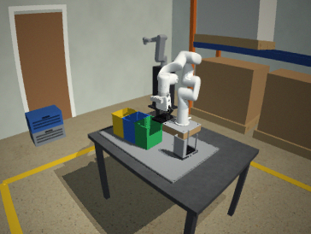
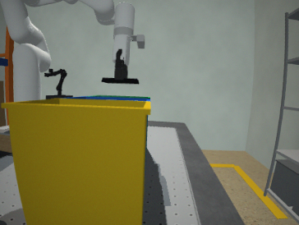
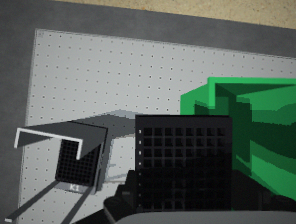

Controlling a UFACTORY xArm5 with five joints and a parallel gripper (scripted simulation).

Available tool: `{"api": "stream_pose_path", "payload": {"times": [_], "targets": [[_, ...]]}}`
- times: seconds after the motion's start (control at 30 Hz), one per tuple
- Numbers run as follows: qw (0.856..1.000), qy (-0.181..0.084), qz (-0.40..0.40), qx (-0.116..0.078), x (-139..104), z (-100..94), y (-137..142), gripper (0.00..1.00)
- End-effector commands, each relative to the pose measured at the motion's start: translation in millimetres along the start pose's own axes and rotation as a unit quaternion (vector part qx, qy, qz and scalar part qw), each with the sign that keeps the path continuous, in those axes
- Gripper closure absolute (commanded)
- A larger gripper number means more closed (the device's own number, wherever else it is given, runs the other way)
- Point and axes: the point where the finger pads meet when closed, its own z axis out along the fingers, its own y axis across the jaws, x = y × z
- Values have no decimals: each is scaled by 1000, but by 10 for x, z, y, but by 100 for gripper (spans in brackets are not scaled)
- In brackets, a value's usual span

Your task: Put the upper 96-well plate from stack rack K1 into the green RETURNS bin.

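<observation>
Claw (image 2: 120, 75) is up in the air w/ the upper 96-well plate (image 3: 184, 159) clamped flat between its fingers. Fingers stand wide, spread across the plate's width, and the grip looks level in the exterior view. Plate hangs above the counter (image 1: 239, 150), between rack K1 (image 3: 59, 134) and the green RETURNS bin (image 3: 247, 125), and it's not over the bin mouth. From the wrist cam only the plate's right edge meets the bin's near wall.

Lower plate (image 3: 76, 161) sits in K1, label visible, looks undisturbed.

Risks from here, as I read it:
- Letting go now drops the plate onto the rim or outside the bin. It needs to travel further over the opening.
- Height over the rims looks OK from the side, but any dip while crossing could clip the green wall and tip it. The blue bin (image 1: 132, 124) and yellow bin (image 1: 121, 119) sit right beside it, so one knock could shove all three.
- A crooked release could leave the plate propped on an edge.
</observation>
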Motion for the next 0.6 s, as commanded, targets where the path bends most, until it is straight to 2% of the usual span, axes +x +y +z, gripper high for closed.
{"api": "stream_pose_path", "payload": {"times": [0.0,0.57], "targets": [[1000,2,0,0,48,0,186,100],[1000,1,0,-1,139,35,679,100]]}}
